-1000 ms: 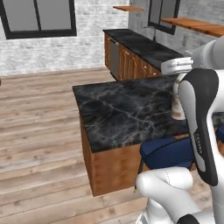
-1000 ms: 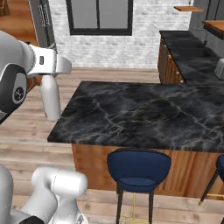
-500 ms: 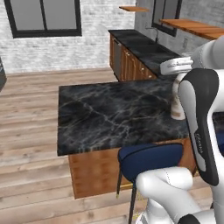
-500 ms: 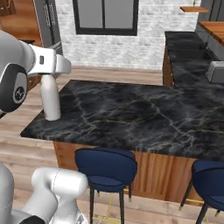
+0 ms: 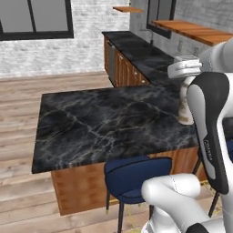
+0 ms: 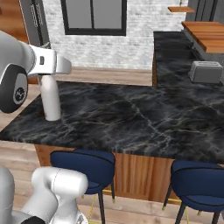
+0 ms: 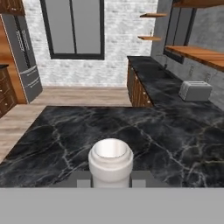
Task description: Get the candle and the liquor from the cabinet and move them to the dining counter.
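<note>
My gripper is shut on the neck of the liquor, a pale grey-white bottle held upright. Its base is at the near left corner of the dining counter, and I cannot tell if it touches the black marble. From the left base view the liquor stands at the counter's right edge, under my gripper. The hand view looks down on the bottle's round mouth between my fingertips, with the dining counter beyond. The candle is out of view.
Blue-seated stools stand along the counter's near side. A silver toaster sits on the long wall counter behind. Wooden shelves hang on the right-hand wall. Wood floor lies open to the left.
The base has driven, so the whole scene has shifted and the dining counter now sits closer and more central. The bottle stays in my shut gripper.
</note>
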### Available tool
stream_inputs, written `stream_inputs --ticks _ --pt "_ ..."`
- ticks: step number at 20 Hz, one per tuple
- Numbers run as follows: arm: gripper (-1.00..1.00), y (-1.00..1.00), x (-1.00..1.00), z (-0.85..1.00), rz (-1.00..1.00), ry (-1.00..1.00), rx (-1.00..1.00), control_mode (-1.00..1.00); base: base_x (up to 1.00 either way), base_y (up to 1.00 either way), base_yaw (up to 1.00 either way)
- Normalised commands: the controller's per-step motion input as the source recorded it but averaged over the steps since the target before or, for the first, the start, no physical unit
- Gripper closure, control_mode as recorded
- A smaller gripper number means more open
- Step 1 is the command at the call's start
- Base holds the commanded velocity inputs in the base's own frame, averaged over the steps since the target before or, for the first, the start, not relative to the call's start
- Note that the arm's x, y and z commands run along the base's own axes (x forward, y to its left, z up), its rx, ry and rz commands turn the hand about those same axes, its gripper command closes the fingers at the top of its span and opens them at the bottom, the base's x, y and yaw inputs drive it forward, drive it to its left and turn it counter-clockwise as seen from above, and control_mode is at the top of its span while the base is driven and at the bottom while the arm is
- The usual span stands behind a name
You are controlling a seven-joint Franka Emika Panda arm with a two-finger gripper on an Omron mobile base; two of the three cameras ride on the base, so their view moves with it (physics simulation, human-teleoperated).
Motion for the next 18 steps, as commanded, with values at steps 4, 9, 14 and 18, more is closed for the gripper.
stream_inputs --ticks 4,9,14,18 --pt "1.00 0.00 0.00 0.00 0.00 0.00 0.00 1.00 0.74 -0.17 -0.02" --pt "1.00 0.00 0.00 0.00 0.00 0.00 0.00 1.00 0.68 -0.19 -0.01" --pt "1.00 -0.39 0.40 -0.08 0.02 0.00 0.02 -1.00 0.23 -0.10 0.00" --pt "1.00 -0.89 0.85 -0.27 0.11 0.00 0.06 -1.00 0.00 0.00 0.00"
